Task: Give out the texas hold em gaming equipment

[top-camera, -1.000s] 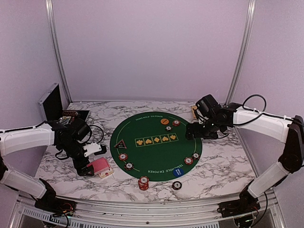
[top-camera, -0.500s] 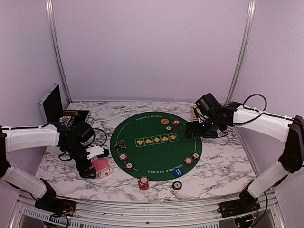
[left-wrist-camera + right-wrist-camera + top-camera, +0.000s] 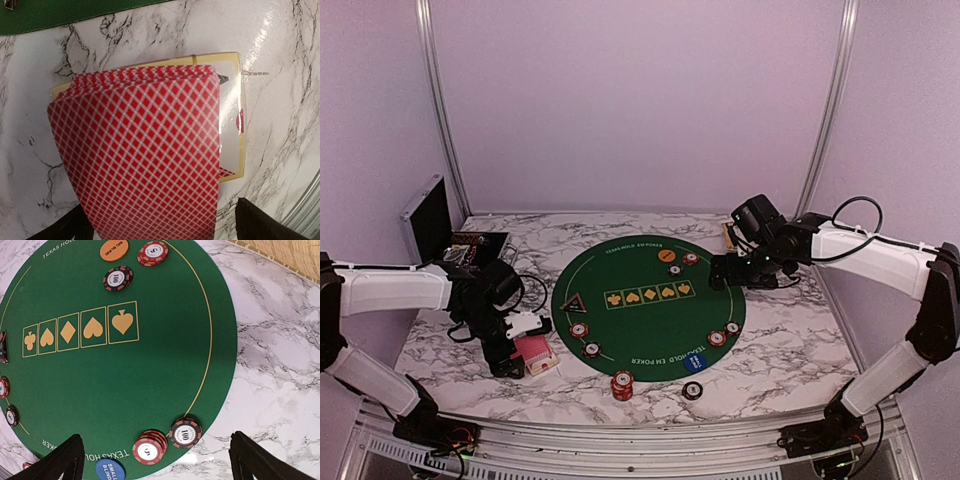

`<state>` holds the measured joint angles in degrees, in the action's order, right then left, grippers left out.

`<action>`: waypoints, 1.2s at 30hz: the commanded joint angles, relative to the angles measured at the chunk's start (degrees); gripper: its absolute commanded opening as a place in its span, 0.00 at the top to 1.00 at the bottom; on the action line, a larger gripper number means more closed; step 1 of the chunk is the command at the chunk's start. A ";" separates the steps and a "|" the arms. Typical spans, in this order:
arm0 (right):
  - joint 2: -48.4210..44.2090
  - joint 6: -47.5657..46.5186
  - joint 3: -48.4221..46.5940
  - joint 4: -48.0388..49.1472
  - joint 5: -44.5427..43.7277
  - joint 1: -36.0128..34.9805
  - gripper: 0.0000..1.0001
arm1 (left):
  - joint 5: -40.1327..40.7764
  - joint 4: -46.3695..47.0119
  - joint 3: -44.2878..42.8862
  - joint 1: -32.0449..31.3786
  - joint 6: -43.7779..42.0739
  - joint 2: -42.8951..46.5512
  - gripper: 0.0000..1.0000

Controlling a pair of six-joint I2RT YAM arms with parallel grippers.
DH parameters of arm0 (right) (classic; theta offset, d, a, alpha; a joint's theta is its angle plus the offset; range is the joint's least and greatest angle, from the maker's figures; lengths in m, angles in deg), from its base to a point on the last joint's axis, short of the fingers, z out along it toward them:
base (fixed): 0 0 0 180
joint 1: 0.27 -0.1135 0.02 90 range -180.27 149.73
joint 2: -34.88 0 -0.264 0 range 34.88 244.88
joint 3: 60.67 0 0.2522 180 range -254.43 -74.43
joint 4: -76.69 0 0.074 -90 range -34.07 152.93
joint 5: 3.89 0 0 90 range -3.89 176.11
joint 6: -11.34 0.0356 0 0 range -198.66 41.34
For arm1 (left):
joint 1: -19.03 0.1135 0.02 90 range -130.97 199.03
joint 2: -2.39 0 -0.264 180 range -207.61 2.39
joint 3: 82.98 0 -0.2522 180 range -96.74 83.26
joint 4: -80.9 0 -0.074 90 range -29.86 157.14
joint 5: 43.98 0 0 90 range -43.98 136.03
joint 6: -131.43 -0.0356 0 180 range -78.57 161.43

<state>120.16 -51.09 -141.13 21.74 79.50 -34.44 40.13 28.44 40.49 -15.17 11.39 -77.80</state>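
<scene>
A fanned deck of red-backed playing cards (image 3: 140, 155) lies on its clear-windowed box (image 3: 232, 115) on the marble, left of the green mat (image 3: 648, 300). My left gripper (image 3: 520, 345) is open and hangs just above the deck (image 3: 534, 351), with a dark finger (image 3: 260, 222) on either side. My right gripper (image 3: 720, 272) is open above the mat's right edge. Below it are a red chip stack (image 3: 149, 449), a black 100 chip (image 3: 185, 432) and the blue disc (image 3: 110, 470). The orange disc (image 3: 114, 249) and two chips lie at the far rim. The black triangular marker (image 3: 570, 302) sits at the left rim.
A black-and-silver case (image 3: 425, 215) stands open at the back left, with cables beside it. The tan woven tray (image 3: 285, 252) lies behind the right gripper. A chip stack (image 3: 622, 383) and a single chip (image 3: 692, 390) rest off the mat near the front edge.
My left gripper has sunk a little and drawn closer over the deck. The right gripper has stayed in place. Both stayed open.
</scene>
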 commanded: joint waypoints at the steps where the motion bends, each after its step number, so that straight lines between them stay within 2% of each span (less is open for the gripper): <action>1: 0.08 -0.27 -2.12 -0.62 -0.63 -0.45 0.01 | 0.76 1.44 1.29 -0.17 -0.46 -0.87 0.01; 11: -0.28 -0.22 -1.94 -0.49 -0.15 -0.45 0.01 | 3.19 4.37 2.42 -0.17 0.15 -2.42 0.01; 36: -0.55 -0.30 -1.97 -0.03 1.55 -0.89 0.01 | 2.88 5.28 3.83 -0.17 -0.23 -2.95 0.03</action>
<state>120.16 -51.26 -141.13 21.74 80.05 -34.55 42.65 33.51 42.57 -15.17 11.91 -80.09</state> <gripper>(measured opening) 0.990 0.986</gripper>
